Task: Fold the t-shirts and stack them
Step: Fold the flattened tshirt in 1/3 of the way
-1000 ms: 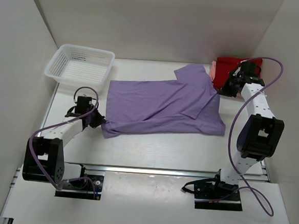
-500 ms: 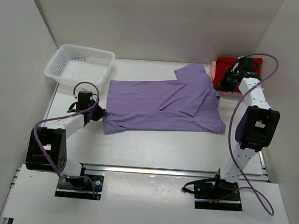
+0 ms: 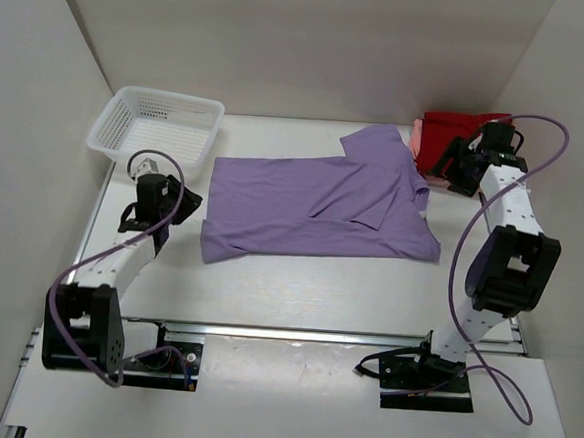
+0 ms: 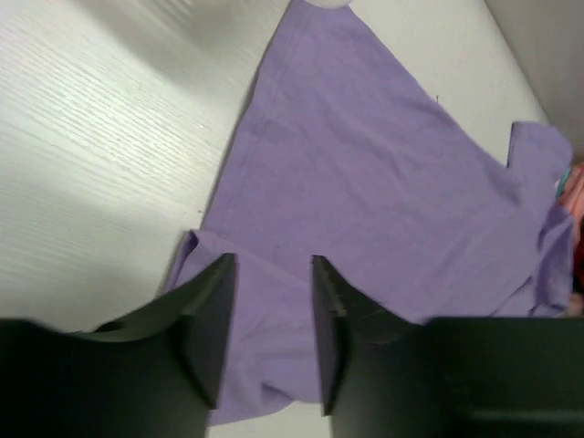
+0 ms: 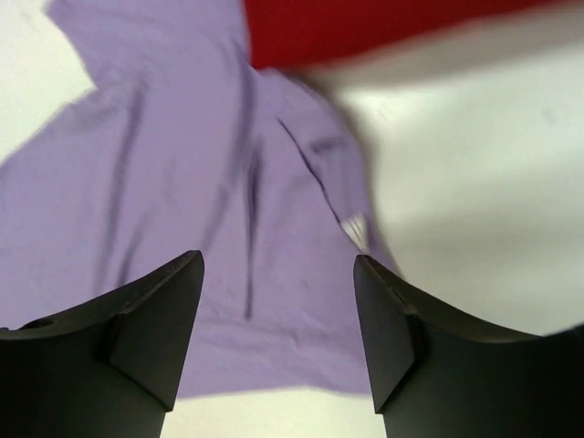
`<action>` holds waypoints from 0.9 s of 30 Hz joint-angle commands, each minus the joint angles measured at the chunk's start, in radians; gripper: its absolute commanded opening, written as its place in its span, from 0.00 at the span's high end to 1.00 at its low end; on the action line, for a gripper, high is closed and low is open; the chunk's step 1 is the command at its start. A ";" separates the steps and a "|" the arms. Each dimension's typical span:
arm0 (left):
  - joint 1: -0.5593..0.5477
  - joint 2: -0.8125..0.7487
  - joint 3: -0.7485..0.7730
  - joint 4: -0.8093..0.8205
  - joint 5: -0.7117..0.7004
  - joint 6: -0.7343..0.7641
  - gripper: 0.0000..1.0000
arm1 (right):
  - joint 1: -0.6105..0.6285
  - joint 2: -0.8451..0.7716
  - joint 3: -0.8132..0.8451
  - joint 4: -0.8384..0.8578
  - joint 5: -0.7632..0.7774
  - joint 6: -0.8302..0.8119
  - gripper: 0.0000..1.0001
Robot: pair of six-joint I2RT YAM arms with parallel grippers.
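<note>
Near edge of the tabletop (image 3: 297, 290) lay bare in front of both arm bases. Next out, the left gripper (image 3: 185, 205) sat low, just beside the near-left hem corner of the lavender t-shirt (image 3: 313, 205). In the wrist view its fingers (image 4: 205, 310) stood a narrow gap apart w/ nothing between them, cloth showing through the gap, and that corner had a small tuck in it.

The shirt lay crosswise mid-tabletop, hem to the left, collar end to the right. It was mostly flat, but one sleeve poked toward the far side and a flap on the right side lay doubled over the body, w/ creases around it.

Further out, the right gripper (image 3: 442, 165) hung over the shirt's far-right edge, fingers (image 5: 151, 315) wide apart & empty.

Just beyond it the red t-shirt (image 3: 454, 130) sat folded in the far-right corner, w/ a sliver of the salmon-pink t-shirt (image 3: 416, 137) at its left edge. A white basket (image 3: 156, 124) stood at far left, apart from all cloth.

Judgement: this was prob. the spread-and-smooth stage on shirt no. 3. No real fold was made, but the other two were already folded, so the task was well along.

Next move would call for both grippers to pinch matching edges, one at the hem and one at the collar side, lifting one layer only. The right-side flap needed undoing or squaring first, else the fold would come out skewed.
</note>
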State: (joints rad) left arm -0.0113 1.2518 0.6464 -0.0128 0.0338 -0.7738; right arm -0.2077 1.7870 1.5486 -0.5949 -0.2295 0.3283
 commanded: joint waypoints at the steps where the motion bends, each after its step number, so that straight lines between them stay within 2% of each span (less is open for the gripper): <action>1: -0.009 -0.099 -0.045 -0.083 -0.032 0.121 0.46 | -0.007 -0.116 -0.132 -0.017 0.100 0.008 0.33; 4: -0.084 -0.132 -0.088 -0.151 -0.072 0.139 0.45 | 0.002 -0.159 -0.199 -0.019 0.124 0.018 0.32; 11: -0.134 -0.158 -0.228 -0.253 -0.093 0.077 0.46 | 0.031 -0.170 -0.283 -0.039 0.186 0.018 0.31; 15: -0.171 -0.132 -0.267 -0.192 -0.123 0.009 0.44 | 0.025 -0.175 -0.288 -0.043 0.187 0.011 0.32; 18: -0.179 -0.092 -0.275 -0.141 -0.115 -0.024 0.49 | 0.027 -0.181 -0.317 -0.049 0.197 0.017 0.32; 21: -0.202 -0.049 -0.251 -0.134 -0.118 -0.027 0.48 | 0.036 -0.184 -0.352 -0.059 0.216 0.017 0.32; 23: -0.207 -0.048 -0.254 -0.115 -0.112 -0.041 0.54 | 0.037 -0.183 -0.380 -0.062 0.229 0.023 0.31; 24: -0.202 -0.051 -0.263 -0.098 -0.098 -0.045 0.68 | 0.030 -0.184 -0.396 -0.062 0.226 0.026 0.32; 25: -0.196 -0.052 -0.277 -0.079 -0.085 -0.050 0.87 | 0.028 -0.193 -0.415 -0.062 0.225 0.031 0.33; 26: -0.188 -0.063 -0.287 -0.072 -0.074 -0.053 1.00 | 0.022 -0.199 -0.433 -0.065 0.226 0.041 0.34; 27: -0.181 -0.064 -0.294 -0.061 -0.063 -0.056 1.00 | 0.016 -0.202 -0.444 -0.072 0.228 0.038 0.35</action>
State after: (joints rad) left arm -0.2043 1.1973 0.3855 -0.0875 -0.0540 -0.8150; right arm -0.1795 1.6325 1.1309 -0.6590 -0.0319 0.3489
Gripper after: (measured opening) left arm 0.046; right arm 0.662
